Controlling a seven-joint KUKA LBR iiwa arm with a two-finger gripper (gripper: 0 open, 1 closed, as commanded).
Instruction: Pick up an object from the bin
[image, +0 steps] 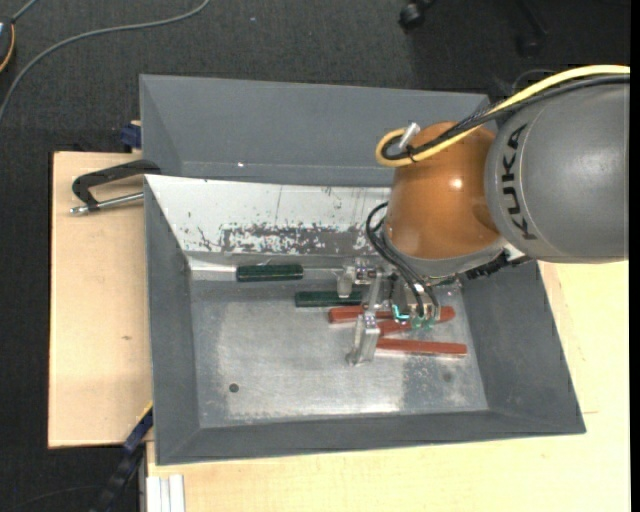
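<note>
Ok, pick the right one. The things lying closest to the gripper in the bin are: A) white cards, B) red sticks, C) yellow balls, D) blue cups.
B: three red sticks lie on the bin floor right by the gripper; dark green sticks lie farther toward the back wall.

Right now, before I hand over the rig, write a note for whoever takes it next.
Gripper: low in the bin, right of centre, at the left ends of two of the three red bars. Whether it is open or shut cannot be told.
Things: upper red bar, middle red bar, lower red bar; left green bar and right green bar lie nearer the back wall.
Done: gripper is down at the red bars.
Left: nothing seen held; grasp one bar and lift it out.
</note>
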